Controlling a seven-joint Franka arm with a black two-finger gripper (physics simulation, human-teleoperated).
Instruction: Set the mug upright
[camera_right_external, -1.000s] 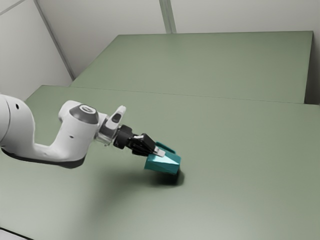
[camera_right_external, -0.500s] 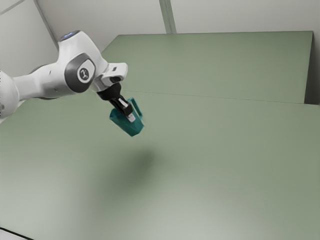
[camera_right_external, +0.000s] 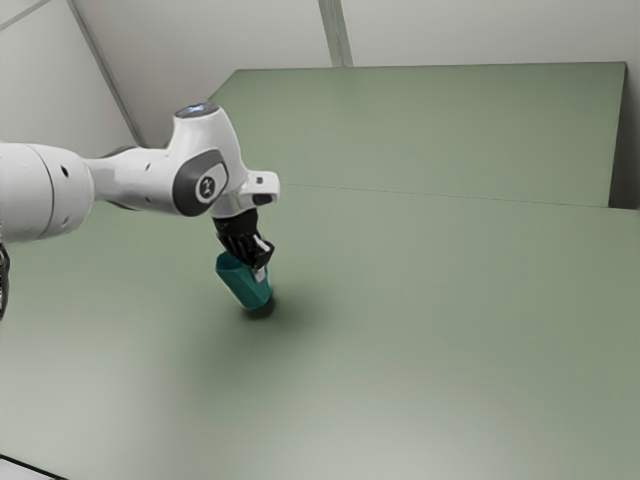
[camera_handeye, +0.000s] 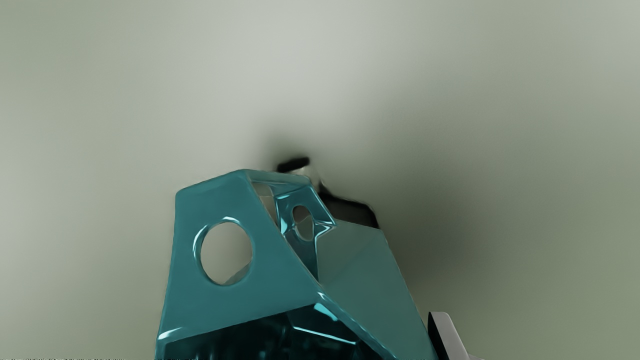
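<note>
In the exterior view my gripper (camera_right_external: 260, 272) points down, its fingers at the upper part of the teal mug (camera_right_external: 243, 283). The mug leans, its mouth toward the exterior view's upper left and its base low, just above or on the dark shadow beneath; contact with the table cannot be told. In the wrist view the mug (camera_handeye: 210, 305) shows its open mouth and a side with a round hole. My gripper (camera_handeye: 305, 347) is shut on it, one finger (camera_handeye: 449, 332) against its side, the other hidden by the mug.
The green table (camera_right_external: 430, 340) extends around the mug, with another green surface (camera_right_external: 430, 125) behind it. Pale walls (camera_right_external: 480, 30) stand beyond. My arm comes in from the exterior view's left.
My hand first lifted the mug and swung it toward the exterior view's left, turning its mouth upward. Since then the hand has lowered, bringing the mug close to its shadow.
</note>
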